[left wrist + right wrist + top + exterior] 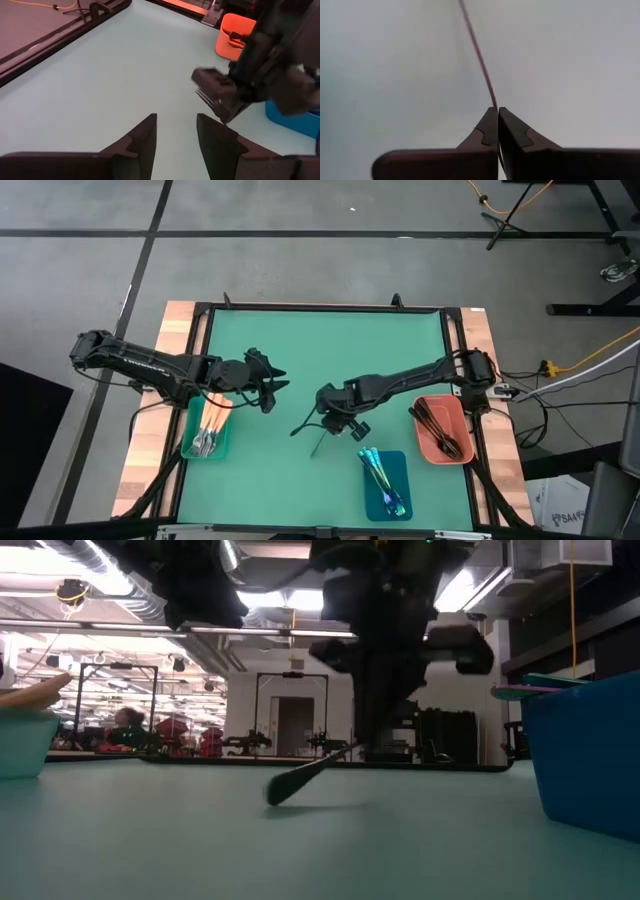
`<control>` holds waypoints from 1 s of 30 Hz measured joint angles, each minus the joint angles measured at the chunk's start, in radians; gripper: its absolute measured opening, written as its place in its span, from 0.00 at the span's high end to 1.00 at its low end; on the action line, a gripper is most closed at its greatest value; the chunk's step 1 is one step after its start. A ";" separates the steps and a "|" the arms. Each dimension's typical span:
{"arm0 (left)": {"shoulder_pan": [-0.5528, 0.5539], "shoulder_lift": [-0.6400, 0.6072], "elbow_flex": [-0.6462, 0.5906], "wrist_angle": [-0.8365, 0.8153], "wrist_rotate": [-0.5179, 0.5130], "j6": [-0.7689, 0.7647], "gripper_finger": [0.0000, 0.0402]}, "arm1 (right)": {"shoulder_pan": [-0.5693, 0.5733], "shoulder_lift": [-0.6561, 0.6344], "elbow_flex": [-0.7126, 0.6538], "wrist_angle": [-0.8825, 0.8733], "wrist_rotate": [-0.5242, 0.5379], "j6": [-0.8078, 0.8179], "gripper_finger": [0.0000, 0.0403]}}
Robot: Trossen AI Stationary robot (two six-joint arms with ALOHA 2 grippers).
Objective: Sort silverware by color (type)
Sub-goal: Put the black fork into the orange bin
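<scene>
right claw (322,423) pinches black fork (303,425) mid-mat; left claw (272,389) spread nearby.

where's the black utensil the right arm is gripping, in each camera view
High view: black utensil at mat centre, under the right gripper.
Low view: slanting down from the gripper, centre.
Left wrist view: utensil can't be made out beneath the right gripper.
Right wrist view: thin handle running from the shut fingers.
Shared landmark: the right gripper.
</scene>
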 joint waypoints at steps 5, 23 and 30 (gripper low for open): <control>0.002 0.000 0.000 0.000 -0.011 0.000 0.67 | 0.000 -0.063 0.000 -0.063 0.070 0.053 1.00; 0.002 0.000 0.000 -0.006 -0.011 0.001 0.67 | -0.001 -0.155 -0.020 -0.212 0.127 0.221 1.00; 0.002 0.000 0.000 -0.006 -0.012 0.001 0.67 | -0.001 -0.155 -0.047 -0.072 0.116 0.175 1.00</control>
